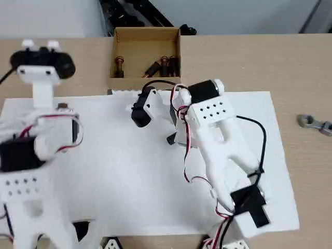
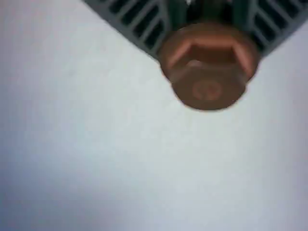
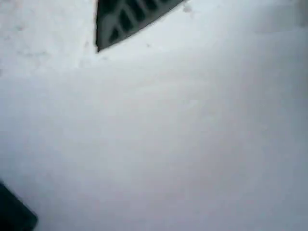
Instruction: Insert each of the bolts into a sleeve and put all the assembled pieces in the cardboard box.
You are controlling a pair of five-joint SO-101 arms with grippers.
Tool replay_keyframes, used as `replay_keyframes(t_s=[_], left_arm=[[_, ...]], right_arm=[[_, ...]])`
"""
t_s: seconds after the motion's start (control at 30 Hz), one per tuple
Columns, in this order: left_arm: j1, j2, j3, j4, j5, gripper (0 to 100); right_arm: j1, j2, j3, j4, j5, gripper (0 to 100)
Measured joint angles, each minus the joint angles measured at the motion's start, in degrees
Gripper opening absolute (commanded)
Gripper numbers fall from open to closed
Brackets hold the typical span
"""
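Note:
A copper bolt (image 2: 207, 72) with a hex head is held between the grey ribbed fingers (image 2: 130, 24) of my left gripper (image 2: 207, 19), just above the white sheet (image 2: 96, 144). In the high view that gripper (image 1: 62, 107) hangs over the sheet's left part. My right gripper (image 1: 174, 129) stands over the sheet's middle, close below the cardboard box (image 1: 147, 36). One ribbed finger (image 3: 130, 19) of it shows above bare sheet, with nothing in it and the jaws apart. The box holds several copper bolt-and-sleeve pieces (image 1: 161, 66).
The white sheet (image 1: 129, 171) covers most of the wooden table (image 1: 301, 67). A small metal tool (image 1: 314, 123) lies on the table at the far right. Cables loop around the right arm (image 1: 223, 150). The left arm's body (image 1: 31, 171) takes up the lower left.

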Motion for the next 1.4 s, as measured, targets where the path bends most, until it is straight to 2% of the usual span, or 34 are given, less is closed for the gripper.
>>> replay_keyframes(t_s=[0.1, 0.33, 0.5, 0.73, 1.03, 1.4], left_arm=[[-2.6, -5.2, 3.7, 0.2, 0.4, 1], [-3.5, -14.0, 11.5, 0.3, 0.3, 1], [-6.7, -17.8, 12.4, 0.6, 0.4, 1], [-11.8, -18.5, 12.6, 0.6, 0.4, 1], [-11.8, -18.5, 12.6, 0.6, 0.3, 1], [-11.8, -18.5, 12.7, 0.6, 0.4, 1]], right_arm=[[0.0, 3.2, -1.7, 0.0, 3.0, 23.4], [0.0, 7.5, -3.1, 0.0, 9.9, 23.4], [-0.6, 7.7, -3.1, 0.0, 14.6, 23.4], [-0.9, 8.1, -3.1, -1.1, 19.9, 23.4], [-0.9, 16.6, -3.1, -6.6, 25.5, 23.4], [-0.9, 22.1, -3.2, -11.4, 27.9, 23.1]])
